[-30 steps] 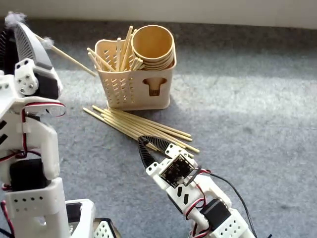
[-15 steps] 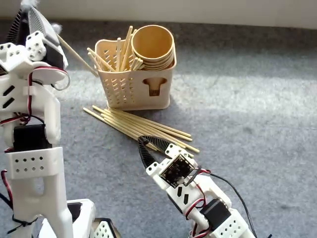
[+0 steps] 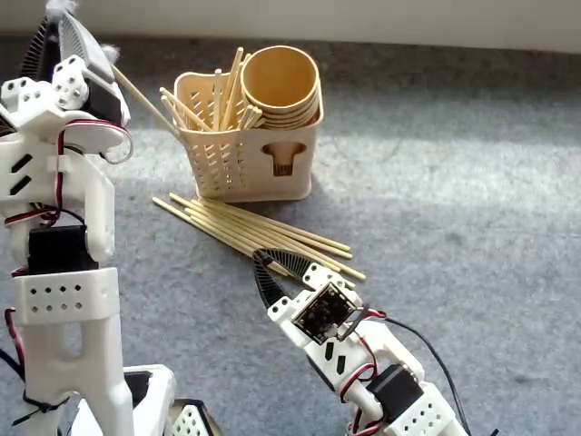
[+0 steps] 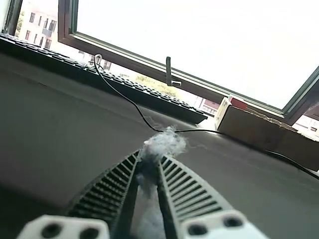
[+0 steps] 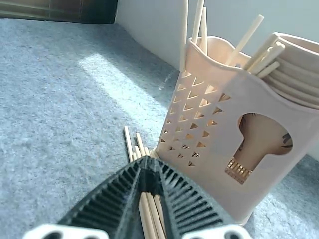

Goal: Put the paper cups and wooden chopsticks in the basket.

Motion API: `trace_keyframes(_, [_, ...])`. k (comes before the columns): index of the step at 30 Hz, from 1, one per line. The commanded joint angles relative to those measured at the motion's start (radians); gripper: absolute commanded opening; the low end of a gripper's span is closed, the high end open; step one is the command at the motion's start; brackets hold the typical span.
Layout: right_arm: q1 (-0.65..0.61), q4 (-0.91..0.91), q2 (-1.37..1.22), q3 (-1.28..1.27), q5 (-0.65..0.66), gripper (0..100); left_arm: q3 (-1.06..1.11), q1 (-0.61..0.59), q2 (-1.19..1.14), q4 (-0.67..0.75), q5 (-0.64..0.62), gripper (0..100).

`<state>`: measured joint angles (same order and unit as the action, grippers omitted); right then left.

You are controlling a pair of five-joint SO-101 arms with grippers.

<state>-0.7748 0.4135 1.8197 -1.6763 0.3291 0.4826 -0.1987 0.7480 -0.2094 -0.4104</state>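
A cream plastic basket point(image 3: 238, 170) stands on the grey carpet, holding stacked paper cups point(image 3: 281, 84) and several wooden chopsticks. More chopsticks point(image 3: 263, 232) lie in a loose pile in front of it. My left gripper point(image 3: 60, 13) is raised at the far left, shut on one chopstick point(image 3: 145, 102) that slants toward the basket's rim. In the left wrist view the gripper point(image 4: 149, 155) has fluff at its tips and no chopstick is seen. My right gripper point(image 3: 260, 263) is shut, its tips low at the pile's near end. The right wrist view shows this gripper point(image 5: 148, 163), the pile point(image 5: 131, 143), the basket point(image 5: 209, 149) and the cups point(image 5: 299, 64).
Grey carpet runs open to the right of the basket and the pile. A pale wall point(image 3: 363, 18) borders the far side. The left arm's white body point(image 3: 64, 272) stands tall along the left edge.
The left arm has straightened up and shifted the held chopstick, its tip still near the basket's rim; most of that came in the first half second. The right arm has kept still.
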Motion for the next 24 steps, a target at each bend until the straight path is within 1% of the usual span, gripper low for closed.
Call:
trace_keyframes(1, [-0.005,0.004,0.01,-0.093,0.011,0.5,-0.082,0.048,0.001,0.04,-0.014,1])
trace_keyframes(6, [-0.005,0.004,0.01,-0.093,0.009,0.5,-0.179,0.054,-0.001,0.063,-0.015,1])
trace_keyframes(8, [-0.005,0.004,0.01,-0.093,0.009,0.5,-0.203,0.081,-0.002,0.063,-0.009,1])
trace_keyframes(12, [-0.005,0.004,0.01,-0.093,0.009,0.5,-0.2,0.11,-0.01,0.063,-0.008,1])
trace_keyframes(18, [-0.005,0.004,0.01,-0.093,0.009,0.5,-0.193,0.122,-0.15,0.064,-0.008,1])
trace_keyframes(24, [-0.004,0.004,0.01,-0.093,0.009,0.5,-0.193,0.122,-0.22,0.06,-0.006,1])
